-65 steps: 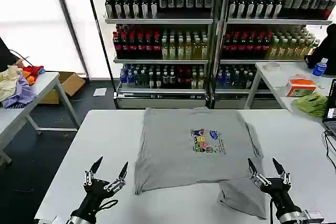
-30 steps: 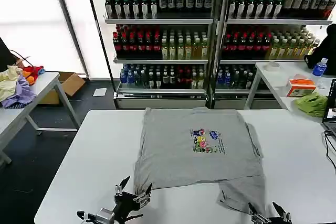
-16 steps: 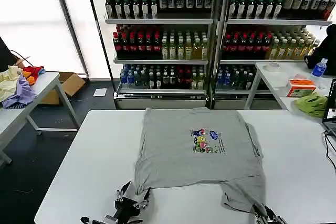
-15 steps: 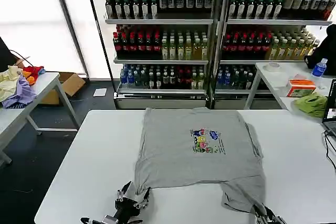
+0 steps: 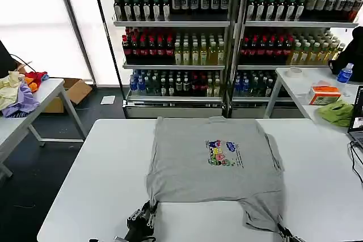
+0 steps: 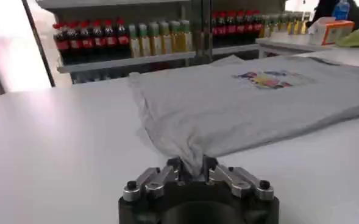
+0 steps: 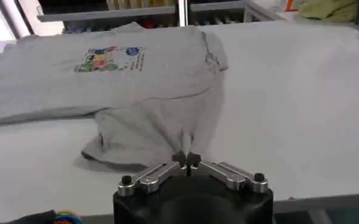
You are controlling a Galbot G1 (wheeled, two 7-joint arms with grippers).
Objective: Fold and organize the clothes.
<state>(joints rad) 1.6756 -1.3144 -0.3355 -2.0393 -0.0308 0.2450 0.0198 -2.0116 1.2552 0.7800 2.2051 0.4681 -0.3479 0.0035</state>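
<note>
Both grippers low, pinching shirt (image 5: 215, 157) hem

- Grey shirt (image 5: 212, 162) lies spread on the white worktop (image 5: 91, 174), print facing up.
- Left tool (image 5: 144, 216) at its near left corner; right tool (image 5: 282, 232) at its near right corner.

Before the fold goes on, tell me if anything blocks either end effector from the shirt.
Nothing visible does. The left end effector and the right end effector are each shut on the near edge of the shirt.
</note>
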